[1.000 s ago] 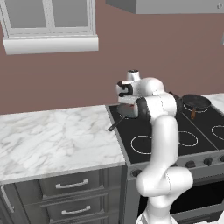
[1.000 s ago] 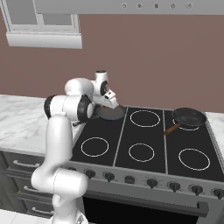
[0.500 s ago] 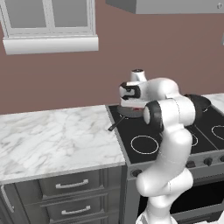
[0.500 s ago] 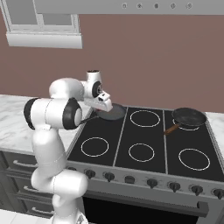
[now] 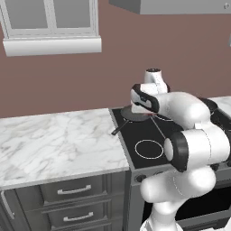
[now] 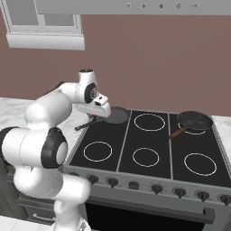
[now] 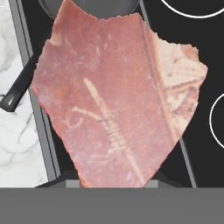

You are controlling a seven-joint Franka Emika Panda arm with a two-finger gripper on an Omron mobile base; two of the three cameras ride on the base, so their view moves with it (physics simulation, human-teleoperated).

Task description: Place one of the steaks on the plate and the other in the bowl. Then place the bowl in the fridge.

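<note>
Steak [image 7: 118,100] sits pinched in my partly closed claw [image 5: 143,112], above the near frying pan [image 6: 115,115]; no readable writing on it.

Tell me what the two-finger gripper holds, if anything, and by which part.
The gripper holds a flat pink-red slab of raw steak, pinched at the narrow end nearest the hand; the exact contact is hidden.

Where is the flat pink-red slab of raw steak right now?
In the hand view the flat pink-red steak hangs close under the gripper, above the stove's left edge, with a dark frying pan just behind it and the marble counter alongside.
</note>
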